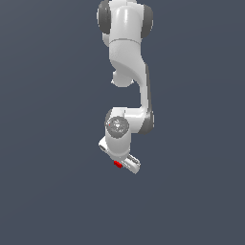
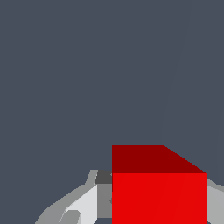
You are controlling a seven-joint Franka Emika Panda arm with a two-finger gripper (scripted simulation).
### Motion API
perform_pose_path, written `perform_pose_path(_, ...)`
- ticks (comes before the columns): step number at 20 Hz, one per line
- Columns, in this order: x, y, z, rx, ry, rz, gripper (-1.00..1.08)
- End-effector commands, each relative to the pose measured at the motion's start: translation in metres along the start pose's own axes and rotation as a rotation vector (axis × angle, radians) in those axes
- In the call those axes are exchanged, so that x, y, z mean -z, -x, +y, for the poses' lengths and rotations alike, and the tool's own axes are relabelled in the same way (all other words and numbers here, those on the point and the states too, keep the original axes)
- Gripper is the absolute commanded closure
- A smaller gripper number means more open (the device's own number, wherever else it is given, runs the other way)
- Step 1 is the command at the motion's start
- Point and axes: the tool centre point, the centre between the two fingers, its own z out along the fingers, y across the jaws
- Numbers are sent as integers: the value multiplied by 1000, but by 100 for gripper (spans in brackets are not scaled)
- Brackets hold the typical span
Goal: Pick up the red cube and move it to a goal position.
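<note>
The red cube (image 2: 159, 192) fills the space between my gripper's two fingers in the wrist view; one pale finger (image 2: 85, 203) touches one side and the other finger (image 2: 215, 203) touches the opposite side. My gripper (image 2: 157, 210) is shut on the cube. In the exterior view the white gripper (image 1: 123, 165) hangs below the arm's wrist, and only a small part of the red cube (image 1: 117, 164) shows at its lower edge, toward the exterior view's left. The rest of the cube is hidden by the hand.
The white arm (image 1: 127, 57) reaches down from the top of the exterior view. A plain dark grey-blue surface (image 1: 48, 143) lies all around it. No other object shows.
</note>
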Motion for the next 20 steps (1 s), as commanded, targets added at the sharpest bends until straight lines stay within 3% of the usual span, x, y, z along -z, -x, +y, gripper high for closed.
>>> perform_pose_path(1,0,0,0,0,0,0,108)
perform_pose_path(11,9,2,-1,0,0,0,108)
perform_pose_path(20,59,15,-4,0,0,0,108)
